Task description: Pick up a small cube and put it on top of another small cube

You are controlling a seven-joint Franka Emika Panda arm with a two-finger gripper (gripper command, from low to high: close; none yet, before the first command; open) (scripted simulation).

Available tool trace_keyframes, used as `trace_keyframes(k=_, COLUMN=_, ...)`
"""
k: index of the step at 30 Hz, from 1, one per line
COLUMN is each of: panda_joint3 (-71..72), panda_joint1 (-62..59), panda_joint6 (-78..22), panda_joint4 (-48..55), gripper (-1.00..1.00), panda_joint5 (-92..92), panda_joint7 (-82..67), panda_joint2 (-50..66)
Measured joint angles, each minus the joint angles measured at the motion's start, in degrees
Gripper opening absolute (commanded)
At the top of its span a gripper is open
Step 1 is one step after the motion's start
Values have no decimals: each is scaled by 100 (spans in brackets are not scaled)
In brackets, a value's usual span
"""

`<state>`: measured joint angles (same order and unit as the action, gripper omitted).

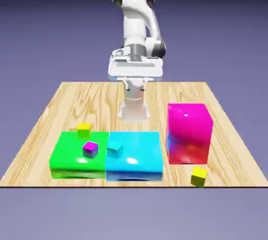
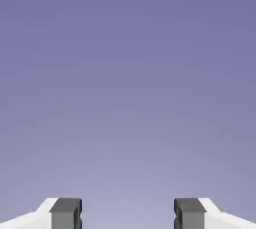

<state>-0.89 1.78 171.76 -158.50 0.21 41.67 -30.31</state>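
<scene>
Cube [image 1: 199, 176], small and yellow, lay on the table just in front of the tall pink block [image 1: 188, 134], close to the table's near edge. Its twin, the other yellow cube [image 1: 84, 130], sat well off toward the exterior view's left of the pink block, at the far edge of the green block [image 1: 79, 155]. Which was meant to be lifted could not be told; the one by the pink block would probably need care, with that wall beside it and the edge near. Between the twin and the pink block came a purple cube [image 1: 90, 149] on the green block and a teal cube [image 1: 114, 148] on the blue block [image 1: 135, 152]. Behind and above the blue block hung the claw [image 2: 128, 214], its fingers wide apart with nothing between, presumably to fit around a cube. The hand view showed only backdrop past them, so it likely needed to tilt down first.
</scene>
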Motion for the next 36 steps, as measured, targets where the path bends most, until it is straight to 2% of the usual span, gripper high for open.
trace_keyframes(k=36, panda_joint3=-2649, panda_joint1=3265, panda_joint6=-6715, panda_joint4=7475, gripper=0, panda_joint5=629, panda_joint7=-2351, panda_joint2=7000)
